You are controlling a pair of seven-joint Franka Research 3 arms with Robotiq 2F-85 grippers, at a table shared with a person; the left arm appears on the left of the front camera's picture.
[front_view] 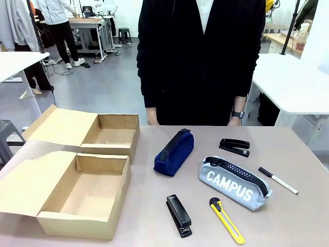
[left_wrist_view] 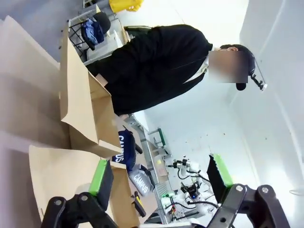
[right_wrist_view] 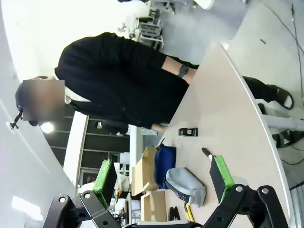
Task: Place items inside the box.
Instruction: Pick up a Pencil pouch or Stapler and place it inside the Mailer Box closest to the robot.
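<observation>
Two open cardboard boxes stand at the table's left, a near box (front_view: 85, 198) and a far box (front_view: 110, 135), both empty. To their right lie a navy pouch (front_view: 174, 152), a grey CAMPUS pouch (front_view: 235, 182), a black stapler (front_view: 178, 215) and a yellow-and-black utility knife (front_view: 226, 220). A second black stapler (front_view: 235, 146) lies farther back. My left gripper (left_wrist_view: 160, 178) is open in the air, with a box flap (left_wrist_view: 90, 114) and the navy pouch (left_wrist_view: 124, 147) far beyond it. My right gripper (right_wrist_view: 163, 178) is open too, high in the air, with the grey pouch (right_wrist_view: 187, 185) well beyond it.
A black-and-white pen (front_view: 277, 180) lies at the right of the table (front_view: 303, 216). A person in black (front_view: 200, 56) stands at the far edge, hands down. Bare table shows along the front and right.
</observation>
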